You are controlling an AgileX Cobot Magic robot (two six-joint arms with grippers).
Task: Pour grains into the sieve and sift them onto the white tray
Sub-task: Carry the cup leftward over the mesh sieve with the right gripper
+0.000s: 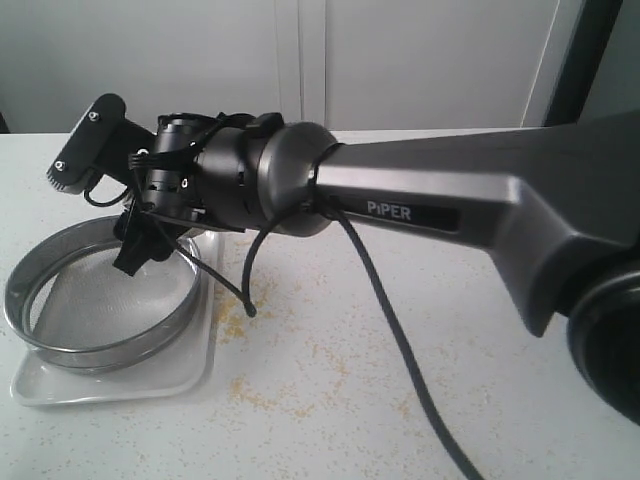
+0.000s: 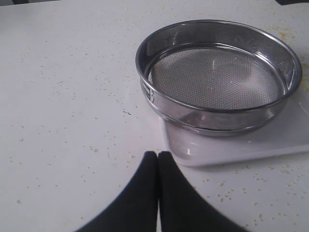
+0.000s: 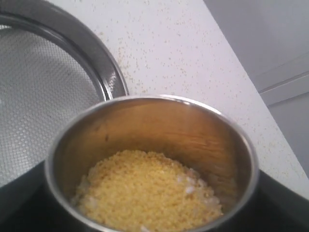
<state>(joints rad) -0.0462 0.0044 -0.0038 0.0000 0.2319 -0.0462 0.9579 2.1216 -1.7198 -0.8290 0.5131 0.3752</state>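
Note:
The sieve (image 2: 217, 79), round with a steel rim and grey mesh, rests on the white tray (image 2: 231, 147); its mesh looks bare. My left gripper (image 2: 158, 155) is shut with nothing in it, low over the table just off the tray's corner. My right gripper (image 3: 149, 203) is shut on a small steel cup (image 3: 159, 125), its black fingers (image 3: 285, 205) on either side. The cup holds golden-yellow grains (image 3: 145, 188) with a few paler bits. It hangs beside the sieve's rim (image 3: 104, 67). In the exterior view the right gripper (image 1: 140, 245) reaches over the sieve (image 1: 100, 300) and tray (image 1: 110, 385); the cup is hidden there.
Loose grains (image 1: 250, 320) lie scattered on the white table around the tray. The right arm (image 1: 450, 200) spans the exterior view, and its black cable (image 1: 400, 345) droops to the table. A pale wall and cabinet stand behind the table's far edge.

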